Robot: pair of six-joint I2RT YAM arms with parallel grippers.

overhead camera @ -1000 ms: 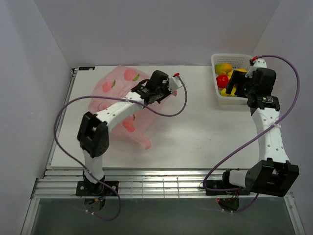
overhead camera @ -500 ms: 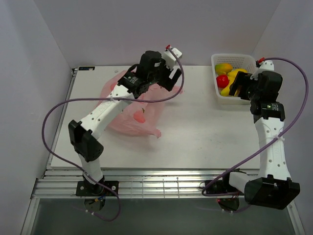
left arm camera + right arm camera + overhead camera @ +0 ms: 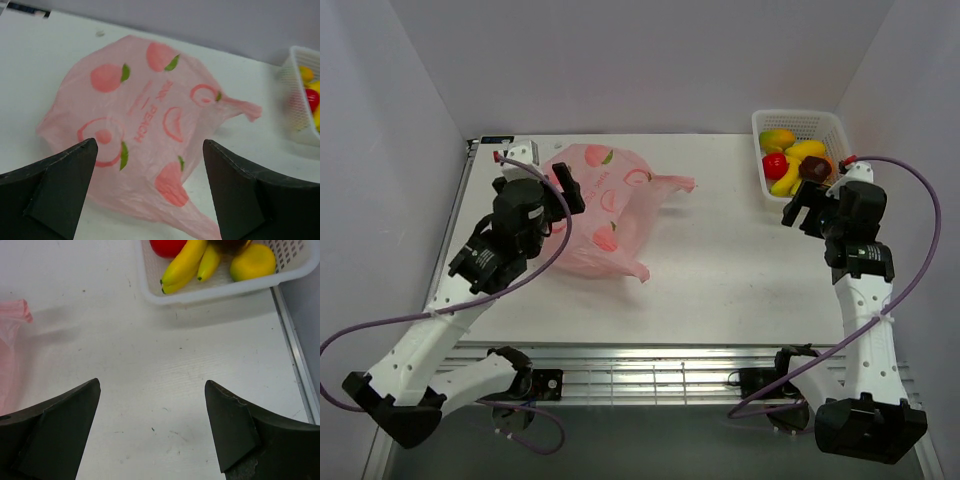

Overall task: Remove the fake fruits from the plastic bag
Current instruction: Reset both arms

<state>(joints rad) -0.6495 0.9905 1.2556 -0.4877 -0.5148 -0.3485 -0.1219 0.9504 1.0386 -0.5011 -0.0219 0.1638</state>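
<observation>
My left pincer [image 3: 150,145] and right pincer [image 3: 152,385] gape empty, fake fruits [image 3: 790,160] sit in the basket [image 3: 800,118] at the far right corner, and the limp, slippery plastic bag [image 3: 600,210] near the tabletop's far left corner looks best pinched by its handle [image 3: 675,185].

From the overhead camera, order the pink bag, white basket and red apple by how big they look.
Largest: pink bag.
Next: white basket.
Smallest: red apple.
</observation>
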